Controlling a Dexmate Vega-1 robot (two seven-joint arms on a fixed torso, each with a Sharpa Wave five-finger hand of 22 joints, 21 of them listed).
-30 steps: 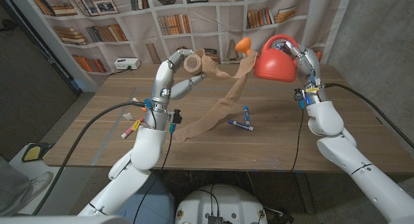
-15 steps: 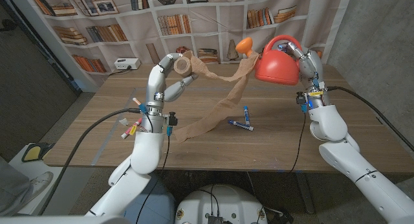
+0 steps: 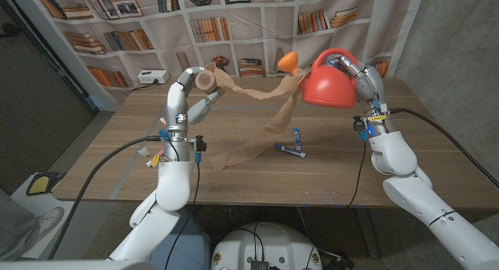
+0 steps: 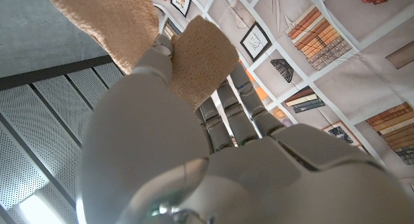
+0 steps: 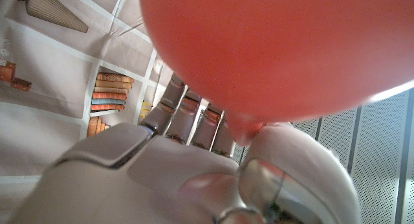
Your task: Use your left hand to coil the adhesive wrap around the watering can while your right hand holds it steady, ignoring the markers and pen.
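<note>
Left hand [image 3: 192,94] raised, grasping adhesive wrap roll [image 3: 206,79]; tan strip runs to spout of watering can [image 3: 330,83], loose tail trailing onto table [image 3: 117,161]. Right hand [image 3: 365,83] grips can aloft. Judged: coiling barely begun, body unwrapped.

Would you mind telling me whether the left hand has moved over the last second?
Yes. The left hand, holding the roll of wrap, has dipped and drifted toward the robot's left, closer to the white power strip at the table's far edge.
</note>
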